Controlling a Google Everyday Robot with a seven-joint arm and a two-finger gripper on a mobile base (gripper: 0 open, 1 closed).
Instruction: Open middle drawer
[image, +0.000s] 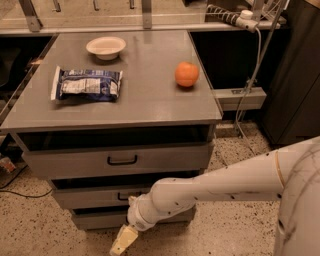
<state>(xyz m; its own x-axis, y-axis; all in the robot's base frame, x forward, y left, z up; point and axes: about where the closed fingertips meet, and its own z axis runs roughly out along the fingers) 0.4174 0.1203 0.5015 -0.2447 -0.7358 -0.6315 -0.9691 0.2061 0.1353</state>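
The grey cabinet has three stacked drawers below its top. The middle drawer (85, 197) has a flat grey front, and its small black handle (124, 196) is partly covered by my arm. My white arm reaches in from the right, across the lower drawers. The gripper (123, 240) hangs low in front of the bottom drawer (95, 219), just above the floor, below the middle drawer's handle and apart from it. The top drawer (65, 162) carries its own black bar handle (122, 160).
On the cabinet top (150, 100) lie a white bowl (105, 47), a blue and white snack bag (86, 84) and an orange (186, 74). A white cable (250, 80) hangs at the right beside a dark cabinet (295, 75). The floor (30, 230) is speckled.
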